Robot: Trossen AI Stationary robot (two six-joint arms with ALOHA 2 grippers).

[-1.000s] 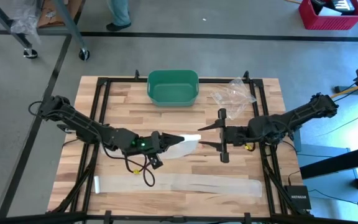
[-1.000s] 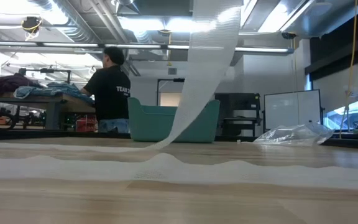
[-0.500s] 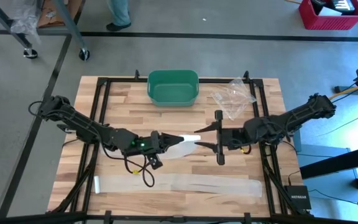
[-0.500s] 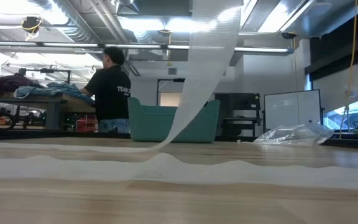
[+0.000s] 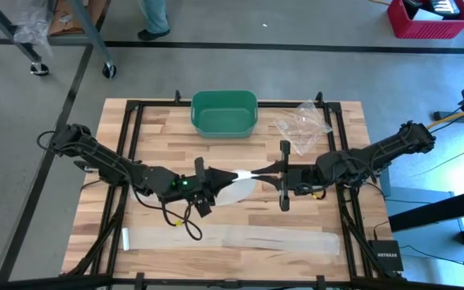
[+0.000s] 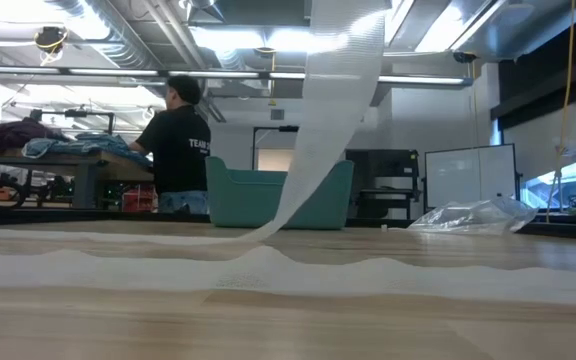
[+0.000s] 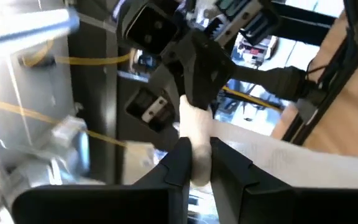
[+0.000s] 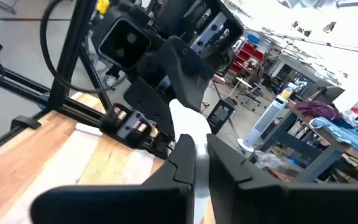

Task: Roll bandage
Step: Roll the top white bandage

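- Pinching the lifted end of the long white gauze bandage (image 5: 244, 178), both grippers are meeting above the wooden slatted surface (image 5: 159, 129).
- Left gripper (image 5: 230, 179) fingers (image 7: 180, 160) are clamping it.
- Right gripper (image 5: 258, 175) fingers (image 8: 183, 155) are clamping it too.
- Its remaining length is lying flat along the surface's near edge.

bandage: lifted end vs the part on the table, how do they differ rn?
The lifted end hangs in the air mid-table; the flat stretch lies on the wood along the near edge.
The lifted end is pinched between the left gripper and right gripper; nothing touches the flat stretch.
The lifted end looks bunched; the flat stretch is spread out, slightly wavy.
Both are one white strip.
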